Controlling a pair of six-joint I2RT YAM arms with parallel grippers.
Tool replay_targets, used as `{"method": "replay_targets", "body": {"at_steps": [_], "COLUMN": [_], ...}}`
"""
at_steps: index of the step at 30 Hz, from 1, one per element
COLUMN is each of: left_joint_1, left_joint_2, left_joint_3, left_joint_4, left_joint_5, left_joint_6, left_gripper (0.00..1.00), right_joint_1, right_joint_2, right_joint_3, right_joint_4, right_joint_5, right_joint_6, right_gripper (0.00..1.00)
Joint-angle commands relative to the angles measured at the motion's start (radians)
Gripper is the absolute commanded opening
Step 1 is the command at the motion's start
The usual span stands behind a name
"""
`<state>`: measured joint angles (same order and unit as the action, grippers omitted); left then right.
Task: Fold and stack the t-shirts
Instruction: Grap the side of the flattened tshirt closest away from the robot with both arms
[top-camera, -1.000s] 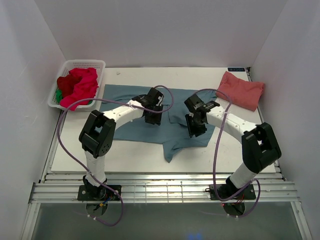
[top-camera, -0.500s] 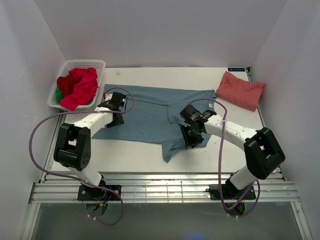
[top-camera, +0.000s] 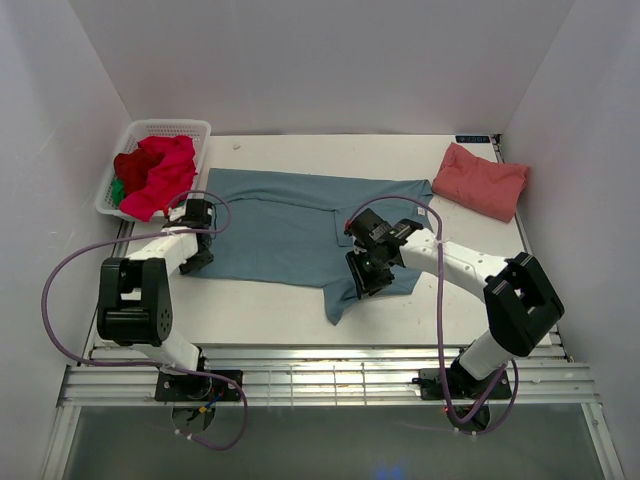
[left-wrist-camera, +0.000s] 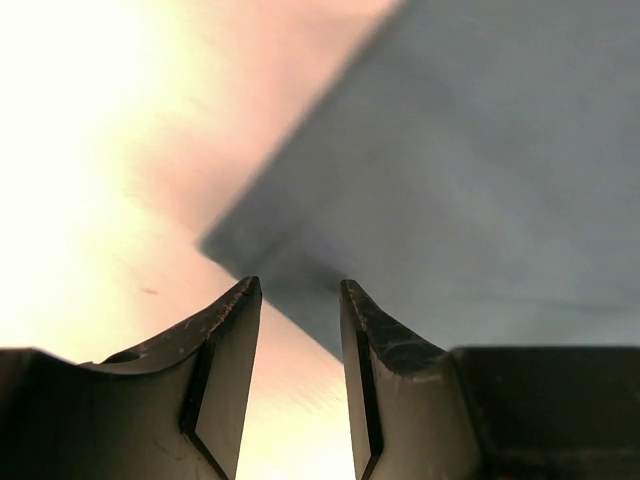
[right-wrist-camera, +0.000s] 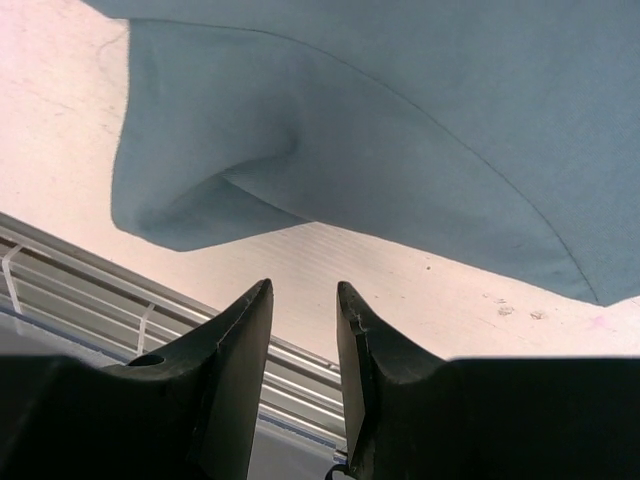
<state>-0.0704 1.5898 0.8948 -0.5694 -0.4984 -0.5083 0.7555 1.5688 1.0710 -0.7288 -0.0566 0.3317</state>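
My left end effector (left-wrist-camera: 297, 287) stood partly open, a clear gap between its two dark fingers (left-wrist-camera: 228, 335) and nothing caught in that gap; it was released, gripping nothing. Just ahead of its tips lay a corner of the dusty teal-blue t-shirt (top-camera: 290, 225), flat on the pale desk (top-camera: 260, 300), and from the wrist view I could not tell whether the tips touched the cloth or hung just short of it. My right end effector (right-wrist-camera: 303, 285) was likewise partly open and empty, its fingers apart over bare desk near the front edge, with a folded-over flap of the same teal-blue t-shirt lying just beyond them, apart from the tips. From above, that shirt was spread across the middle of the desk between my two arms, its lower right part hanging down toward the near edge in a point. The salmon-pink t-shirt (top-camera: 482, 180) lay folded at the far right corner, well apart from both arms. The bright red t-shirt (top-camera: 160, 170) was heaped in the white lattice basket (top-camera: 170, 127) at the far left, spilling over its near rim, with a bit of the green t-shirt (top-camera: 118, 188) showing beside it
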Motion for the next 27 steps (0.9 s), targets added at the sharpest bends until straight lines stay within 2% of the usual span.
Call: {"method": "replay_targets", "body": {"at_steps": [1,2,4,15,24,27], "left_joint_1": [0.069,0.128,0.173,0.227,0.23,0.23], "left_joint_2": [-0.08,-0.089,-0.112,-0.025,0.036,0.047], "left_joint_3": [-0.023,-0.028,-0.042,-0.031,-0.023,-0.023], "left_joint_4": [0.014,0.022,0.063,0.154,0.105,0.085], "left_joint_5": [-0.031,-0.032,0.009,0.188,0.169,0.15], "left_joint_6": [0.034,0.045,0.08,0.145,0.139,0.126], "left_gripper": [0.49,0.49,0.49,0.49,0.48,0.45], "right_joint_1": [0.028,0.033,0.041,0.064,0.077,0.084], "right_joint_2": [0.017,0.02,0.028,0.033,0.039,0.057], "right_joint_3": [0.046,0.043,0.038,0.046,0.017,0.006], "right_joint_4": [0.011,0.011,0.015,0.016,0.014,0.017], "right_joint_5": [-0.037,-0.04,-0.046,-0.048,-0.063,-0.089], "right_joint_6": [-0.026,-0.026,-0.028,-0.023,-0.028,-0.034], "right_gripper": [0.39,0.39,0.38,0.38,0.38,0.39]}}
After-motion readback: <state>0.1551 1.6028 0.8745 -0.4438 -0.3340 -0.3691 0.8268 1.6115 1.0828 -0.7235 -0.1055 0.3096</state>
